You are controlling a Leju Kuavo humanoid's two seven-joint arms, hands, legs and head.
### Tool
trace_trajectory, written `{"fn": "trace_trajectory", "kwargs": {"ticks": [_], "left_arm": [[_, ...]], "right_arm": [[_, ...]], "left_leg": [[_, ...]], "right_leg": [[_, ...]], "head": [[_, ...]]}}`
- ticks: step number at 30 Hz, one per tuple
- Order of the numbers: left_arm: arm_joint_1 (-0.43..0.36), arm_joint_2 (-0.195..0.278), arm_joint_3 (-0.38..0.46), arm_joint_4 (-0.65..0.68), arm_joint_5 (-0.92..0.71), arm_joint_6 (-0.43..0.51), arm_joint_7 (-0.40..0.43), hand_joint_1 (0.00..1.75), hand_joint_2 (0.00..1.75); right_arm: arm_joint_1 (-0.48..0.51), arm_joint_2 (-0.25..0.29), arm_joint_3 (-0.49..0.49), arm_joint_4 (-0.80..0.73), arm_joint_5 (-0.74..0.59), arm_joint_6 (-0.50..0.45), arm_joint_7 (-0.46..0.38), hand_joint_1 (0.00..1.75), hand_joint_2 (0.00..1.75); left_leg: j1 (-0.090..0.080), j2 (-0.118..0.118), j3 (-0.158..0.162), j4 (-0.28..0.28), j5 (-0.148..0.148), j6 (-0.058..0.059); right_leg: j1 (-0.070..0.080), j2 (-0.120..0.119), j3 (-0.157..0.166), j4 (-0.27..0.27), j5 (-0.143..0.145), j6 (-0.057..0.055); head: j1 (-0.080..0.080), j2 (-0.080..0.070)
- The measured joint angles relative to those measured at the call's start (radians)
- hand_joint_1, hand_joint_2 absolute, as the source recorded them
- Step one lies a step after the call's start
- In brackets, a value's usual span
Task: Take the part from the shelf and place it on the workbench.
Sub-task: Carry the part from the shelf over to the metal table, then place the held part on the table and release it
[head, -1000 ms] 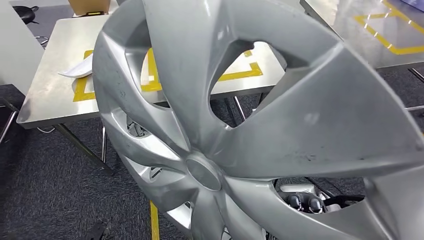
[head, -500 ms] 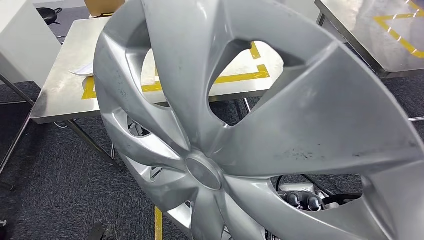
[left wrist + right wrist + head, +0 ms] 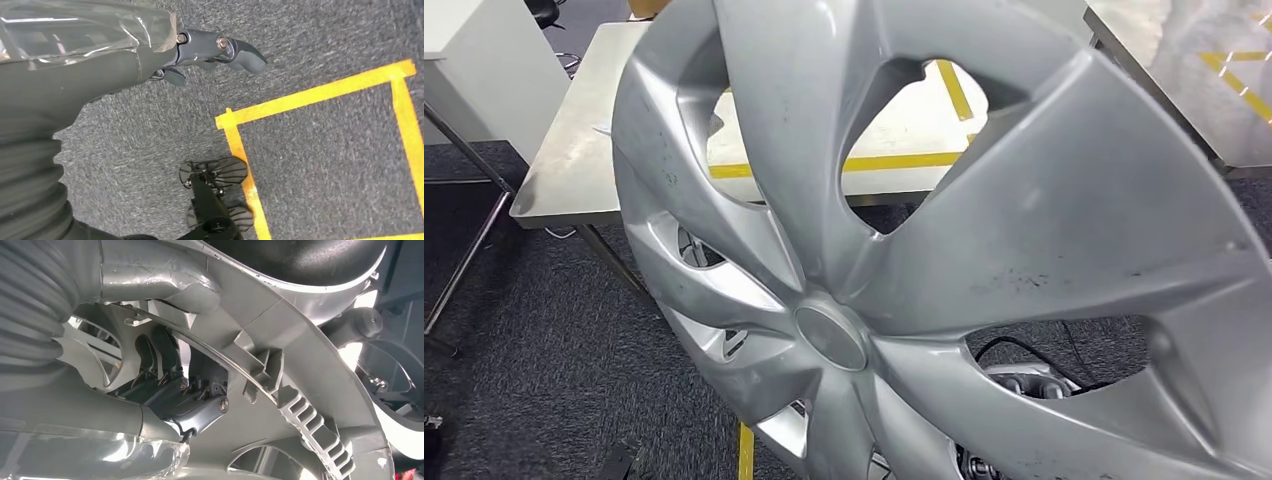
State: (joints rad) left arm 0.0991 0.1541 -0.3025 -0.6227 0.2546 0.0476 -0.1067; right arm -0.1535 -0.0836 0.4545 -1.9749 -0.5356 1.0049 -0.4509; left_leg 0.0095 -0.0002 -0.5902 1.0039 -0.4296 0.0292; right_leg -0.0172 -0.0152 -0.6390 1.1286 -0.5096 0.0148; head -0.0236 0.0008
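One hubcap | gripped by right hand | workbench beyond

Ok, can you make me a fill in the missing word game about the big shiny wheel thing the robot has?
1. The wheel cover the robot carries is ____ in colour.
2. The lines taped on the metal workbench are ____.
3. The hand gripping the wheel cover from behind is the robot's ____ hand.
4. The left hand hangs over grey ____ with nothing in it.

Missing words: silver; yellow; right; carpet
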Motion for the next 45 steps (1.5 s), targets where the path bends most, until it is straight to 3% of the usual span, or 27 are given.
{"fn": "trace_trajectory", "kwargs": {"ticks": [2,3,4,5,7,9,13,15,17,18,19,20,22,24,29,31,33,35,36,38,39,41,45], "left_arm": [[-0.001,-0.003,0.000,0.002,0.001,0.000,0.000,0.00,1.75],[-0.001,-0.004,-0.001,0.002,0.002,0.000,0.000,0.00,1.75],[-0.001,-0.005,-0.001,0.003,0.002,0.002,-0.001,0.00,1.75],[0.000,-0.007,-0.001,0.004,0.003,0.003,-0.001,0.00,1.75],[-0.001,-0.011,-0.001,0.004,0.004,0.007,-0.001,0.00,1.75],[0.000,-0.015,0.000,0.004,0.005,0.012,-0.001,0.00,1.75],[0.003,-0.020,0.002,0.004,0.006,0.017,-0.002,0.00,1.75],[0.004,-0.021,0.004,0.004,0.006,0.017,-0.003,0.00,1.75],[0.005,-0.023,0.005,0.006,0.006,0.017,-0.004,0.00,1.75],[0.005,-0.025,0.005,0.008,0.006,0.017,-0.004,0.00,1.75],[0.006,-0.026,0.006,0.010,0.006,0.017,-0.004,0.00,1.75],[0.007,-0.028,0.006,0.012,0.006,0.017,-0.004,0.00,1.75],[0.006,-0.029,0.008,0.013,0.006,0.017,-0.005,0.00,1.75],[0.005,-0.030,0.010,0.014,0.006,0.017,-0.006,0.00,1.75],[0.006,-0.034,0.010,0.018,0.006,0.018,-0.007,0.00,1.75],[0.004,-0.037,0.010,0.019,0.006,0.018,-0.007,0.00,1.75],[0.002,-0.040,0.010,0.021,0.006,0.019,-0.007,0.00,1.75],[0.002,-0.043,0.010,0.024,0.006,0.020,-0.007,0.00,1.75],[0.002,-0.044,0.010,0.025,0.006,0.021,-0.007,0.00,1.75],[0.002,-0.048,0.010,0.027,0.006,0.023,-0.008,0.00,1.75],[0.001,-0.049,0.011,0.028,0.005,0.024,-0.008,0.00,1.75],[0.001,-0.050,0.011,0.029,0.005,0.025,-0.009,0.00,1.75],[0.000,-0.051,0.012,0.034,0.001,0.028,-0.011,0.00,1.75]], "right_arm": [[0.002,0.000,-0.001,0.000,-0.004,-0.001,0.006,1.24,1.75],[0.002,0.000,-0.002,0.001,-0.005,-0.001,0.010,1.24,1.75],[0.002,0.000,-0.002,0.002,-0.006,-0.003,0.014,1.24,1.75],[0.002,0.000,-0.002,0.002,-0.009,-0.005,0.018,1.24,1.75],[0.000,0.001,-0.002,0.003,-0.017,-0.011,0.030,1.24,1.75],[-0.003,0.001,-0.003,0.003,-0.028,-0.020,0.044,1.24,1.75],[-0.013,0.001,-0.003,0.003,-0.043,-0.029,0.060,1.24,1.75],[-0.020,0.001,-0.003,0.003,-0.049,-0.031,0.063,1.24,1.75],[-0.024,0.001,-0.003,0.004,-0.056,-0.032,0.066,1.24,1.75],[-0.025,0.001,-0.002,0.005,-0.059,-0.033,0.068,1.24,1.75],[-0.026,0.001,-0.002,0.006,-0.061,-0.034,0.071,1.24,1.75],[-0.027,0.001,-0.001,0.006,-0.062,-0.035,0.073,1.24,1.75],[-0.033,0.001,-0.001,0.006,-0.064,-0.035,0.074,1.24,1.75],[-0.039,0.001,0.000,0.007,-0.065,-0.035,0.075,1.24,1.75],[-0.045,0.000,0.001,0.007,-0.068,-0.035,0.081,1.24,1.75],[-0.048,-0.003,0.000,0.006,-0.073,-0.035,0.081,1.24,1.75],[-0.049,-0.006,0.000,0.007,-0.076,-0.035,0.081,1.24,1.75],[-0.047,-0.010,0.000,0.009,-0.076,-0.035,0.081,1.24,1.75],[-0.046,-0.012,0.001,0.010,-0.077,-0.035,0.081,1.24,1.75],[-0.047,-0.015,0.001,0.011,-0.079,-0.034,0.081,1.24,1.75],[-0.047,-0.016,0.001,0.011,-0.080,-0.033,0.081,1.24,1.75],[-0.047,-0.017,0.002,0.011,-0.082,-0.033,0.081,1.24,1.75],[-0.048,-0.020,0.004,0.011,-0.084,-0.033,0.080,1.24,1.75]], "left_leg": [[0.000,-0.006,-0.002,0.000,0.001,0.003],[-0.001,-0.009,-0.002,0.000,0.001,0.004],[0.000,-0.013,-0.002,0.001,0.001,0.003],[0.000,-0.016,-0.001,0.001,0.000,0.003],[-0.002,-0.023,-0.001,0.006,-0.003,-0.003],[-0.005,-0.027,-0.006,0.013,-0.007,-0.013],[0.001,-0.024,-0.015,0.029,-0.021,-0.034],[0.004,-0.015,-0.051,0.108,-0.066,-0.044],[0.006,-0.010,-0.113,0.237,-0.121,-0.051],[0.007,-0.009,-0.136,0.281,-0.132,-0.053],[0.007,-0.008,-0.142,0.289,-0.124,-0.053],[0.008,-0.007,-0.128,0.257,-0.099,-0.051],[0.006,-0.003,-0.061,0.122,-0.037,-0.043],[0.000,-0.001,-0.016,0.030,-0.011,-0.033],[-0.002,-0.003,0.000,0.000,-0.006,-0.009],[0.001,-0.003,0.006,-0.006,-0.002,-0.001],[0.000,-0.004,0.006,-0.007,-0.003,0.004],[0.000,-0.007,0.008,-0.006,-0.005,0.004],[0.001,-0.009,0.009,-0.005,-0.007,0.002],[0.002,-0.013,0.012,-0.001,-0.013,-0.005],[0.000,-0.016,0.013,0.004,-0.018,-0.011],[-0.002,-0.018,0.011,0.010,-0.026,-0.021],[0.004,-0.016,0.004,0.033,-0.045,-0.039]], "right_leg": [[0.000,0.006,-0.065,0.134,-0.048,-0.004],[0.000,0.007,-0.086,0.173,-0.056,-0.001],[-0.001,0.007,-0.087,0.171,-0.048,0.006],[-0.002,0.007,-0.069,0.130,-0.027,0.014],[-0.003,0.010,-0.003,-0.014,0.029,0.023],[-0.001,0.013,0.038,-0.100,0.059,0.015],[0.000,0.014,0.045,-0.112,0.066,-0.010],[-0.004,0.013,0.049,-0.115,0.066,-0.018],[-0.002,0.012,0.050,-0.114,0.064,-0.021],[-0.001,0.012,0.051,-0.114,0.064,-0.022],[0.000,0.012,0.051,-0.114,0.064,-0.022],[0.000,0.012,0.052,-0.114,0.063,-0.022],[0.002,0.013,0.055,-0.114,0.063,-0.022],[0.007,0.013,0.053,-0.114,0.062,-0.018],[0.006,0.011,0.047,-0.108,0.056,0.001],[0.005,0.012,0.013,-0.039,0.025,-0.002],[0.005,0.012,-0.055,0.095,-0.026,-0.005],[0.002,0.013,-0.102,0.176,-0.043,0.003],[-0.001,0.013,-0.098,0.158,-0.029,0.012],[-0.008,0.012,-0.039,0.025,0.029,0.031],[-0.009,0.013,-0.006,-0.040,0.052,0.034],[-0.007,0.014,0.026,-0.104,0.072,0.023],[-0.007,0.015,0.036,-0.108,0.067,-0.009]], "head": [[0.001,0.000],[0.001,0.000],[0.001,0.000],[0.001,0.000],[0.001,0.000],[0.000,0.000],[-0.002,0.000],[-0.005,0.000],[-0.007,0.000],[-0.007,0.000],[-0.007,0.000],[-0.007,0.000],[-0.007,0.000],[-0.006,0.000],[-0.005,0.000],[-0.004,0.000],[-0.003,0.000],[-0.003,0.000],[-0.003,0.000],[-0.002,0.000],[-0.002,0.000],[-0.002,0.000],[-0.004,0.000]]}}
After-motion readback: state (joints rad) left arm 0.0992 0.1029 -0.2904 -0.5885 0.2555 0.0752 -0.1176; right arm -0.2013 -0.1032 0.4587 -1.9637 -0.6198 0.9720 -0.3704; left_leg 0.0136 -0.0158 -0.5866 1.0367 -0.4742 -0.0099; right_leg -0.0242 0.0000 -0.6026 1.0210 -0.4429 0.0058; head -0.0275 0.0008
